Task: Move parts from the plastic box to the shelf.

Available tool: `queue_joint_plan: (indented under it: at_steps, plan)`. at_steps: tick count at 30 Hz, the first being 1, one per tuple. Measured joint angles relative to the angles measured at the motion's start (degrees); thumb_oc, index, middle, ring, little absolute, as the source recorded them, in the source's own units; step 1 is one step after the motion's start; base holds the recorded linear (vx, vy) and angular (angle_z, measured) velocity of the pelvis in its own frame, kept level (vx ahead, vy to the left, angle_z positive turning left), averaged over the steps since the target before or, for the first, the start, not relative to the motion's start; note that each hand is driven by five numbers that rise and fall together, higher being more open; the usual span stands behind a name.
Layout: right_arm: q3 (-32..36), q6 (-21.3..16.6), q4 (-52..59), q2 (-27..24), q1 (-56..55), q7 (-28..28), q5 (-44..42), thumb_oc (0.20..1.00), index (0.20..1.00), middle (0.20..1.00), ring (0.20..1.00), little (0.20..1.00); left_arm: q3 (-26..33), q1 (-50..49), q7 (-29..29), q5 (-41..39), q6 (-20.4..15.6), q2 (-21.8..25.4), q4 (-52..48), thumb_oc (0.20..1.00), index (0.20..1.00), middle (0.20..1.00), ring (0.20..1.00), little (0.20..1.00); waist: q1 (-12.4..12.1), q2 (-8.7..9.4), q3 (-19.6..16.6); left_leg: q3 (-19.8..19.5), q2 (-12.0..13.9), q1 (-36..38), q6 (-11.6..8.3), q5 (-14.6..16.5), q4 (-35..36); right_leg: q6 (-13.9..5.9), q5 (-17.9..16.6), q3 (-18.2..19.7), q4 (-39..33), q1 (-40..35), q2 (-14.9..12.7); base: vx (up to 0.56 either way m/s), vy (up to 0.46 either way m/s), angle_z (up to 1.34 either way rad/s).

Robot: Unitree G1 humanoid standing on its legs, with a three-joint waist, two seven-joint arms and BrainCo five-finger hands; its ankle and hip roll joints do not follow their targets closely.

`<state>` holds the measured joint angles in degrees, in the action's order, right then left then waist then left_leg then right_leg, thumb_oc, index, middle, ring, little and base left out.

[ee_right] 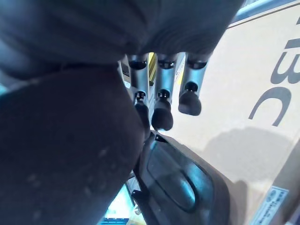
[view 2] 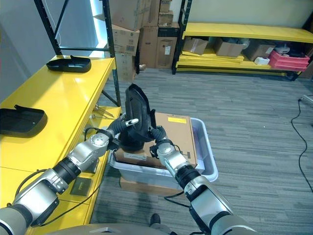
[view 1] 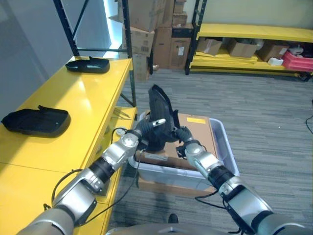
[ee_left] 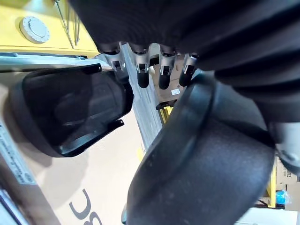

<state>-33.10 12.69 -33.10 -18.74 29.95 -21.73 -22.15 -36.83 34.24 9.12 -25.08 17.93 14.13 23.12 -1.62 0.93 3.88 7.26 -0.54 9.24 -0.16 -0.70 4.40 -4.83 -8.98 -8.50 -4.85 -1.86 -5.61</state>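
Left of both hands a long yellow shelf (view 1: 83, 103) with two black parts, beneath them a plastic box (view 1: 227, 152) topped with cardboard, between them one upright black part (view 1: 159, 115), clasped by right hand (view 1: 182, 134).

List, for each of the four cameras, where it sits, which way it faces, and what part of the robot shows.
Left eye view: head, looking down; both arms, left hand open, right hand holding an upright black part above the plastic box.
Right eye view: same scene; yellow shelf.
Left wrist view: along its fingers; another black part on cardboard.
Right wrist view: along its fingers.
All share the cardboard box.
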Motion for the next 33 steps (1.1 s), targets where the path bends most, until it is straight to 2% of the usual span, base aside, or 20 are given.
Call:
queue_joint_plan:
  at_steps: [6,20,21,22,24,27,31,33]
  plan:
    - [0.0,0.0,0.2,-0.1,0.0,0.0,0.0,0.2,0.2,0.2,0.2,0.2,-0.4,0.2,0.0,5.6,-0.3,1.7,-0.1,0.2,0.2,0.2,0.2,0.2,0.1,-0.07,0.0,0.0,0.0,0.0,0.0,0.0,0.0,0.01,0.0,0.0,0.0,0.0,0.0,0.0,0.0,0.0]
    - [0.0,-0.4,1.2,-0.2,0.0,-0.1,-0.7,0.2,0.2,0.2,0.2,0.2,-1.7,0.2,1.9,7.6,0.9,3.0,0.0,0.2,0.2,0.2,0.2,0.2,0.3,-0.31,0.5,-0.6,0.0,-0.1,0.0,0.0,0.0,0.19,-0.1,-0.1,0.1,-0.1,0.0,0.0,0.003,0.01]
    - [0.0,-0.4,1.2,-0.1,0.0,-0.1,-1.3,0.335,0.335,0.335,0.335,0.335,-1.7,0.2,2.3,7.4,0.9,2.9,0.0,0.2,0.2,0.2,0.2,0.2,0.3,-0.32,0.6,-0.7,0.0,-0.1,0.0,0.0,0.0,0.29,-0.2,-0.2,0.1,-0.1,0.0,0.0,0.0,0.0]
    - [0.0,-0.5,1.2,0.0,0.0,-0.3,-2.8,1.0,1.0,1.0,1.0,1.0,-1.8,0.2,2.9,7.1,0.8,2.8,0.0,0.2,0.2,0.2,0.2,0.2,0.3,-0.35,0.6,-0.7,0.0,-0.1,0.0,0.0,0.0,0.3,-0.2,-0.2,0.1,-0.2,0.0,0.0,0.0,0.0]
    - [1.2,-1.6,1.7,0.5,0.0,-2.0,-10.4,1.0,1.0,1.0,1.0,1.0,-1.7,0.1,4.8,4.2,-0.5,3.0,-0.1,0.2,0.2,0.2,0.2,0.2,0.2,-0.56,0.9,-0.7,0.0,0.0,0.0,0.0,0.0,0.32,-0.2,-0.2,0.1,-0.2,0.0,0.0,0.0,0.0]
    - [4.8,-4.2,4.2,1.9,-0.1,-4.0,-17.2,1.0,1.0,1.0,1.0,1.0,-1.2,-0.4,6.5,0.6,-1.4,4.6,-3.1,0.2,0.2,0.2,0.2,0.2,0.0,-1.1,1.9,-0.8,0.0,0.1,-0.04,0.0,0.0,0.36,-0.3,-0.2,0.1,-0.4,0.0,0.0,0.0,0.0]
    - [9.6,-9.7,10.2,2.3,-1.0,-5.2,-21.6,1.0,1.0,1.0,1.0,1.0,2.5,-2.7,7.3,-2.5,-2.9,5.8,-8.6,0.2,0.2,0.2,0.2,0.2,-0.3,-1.45,2.2,-0.9,0.0,0.0,-0.05,0.0,0.0,0.38,-0.3,-0.5,0.1,-0.4,0.0,-0.01,0.005,0.02]
    - [15.6,-11.9,15.9,2.3,-2.5,-5.1,-22.7,1.0,1.0,1.0,1.0,1.0,5.4,-3.1,7.0,-4.6,-5.6,6.0,-9.7,0.2,0.2,0.2,0.2,0.2,-0.6,-1.35,2.3,-1.0,0.0,0.0,-0.05,0.0,0.1,0.37,-0.3,-0.5,0.1,-0.4,0.0,-0.01,0.006,0.02]
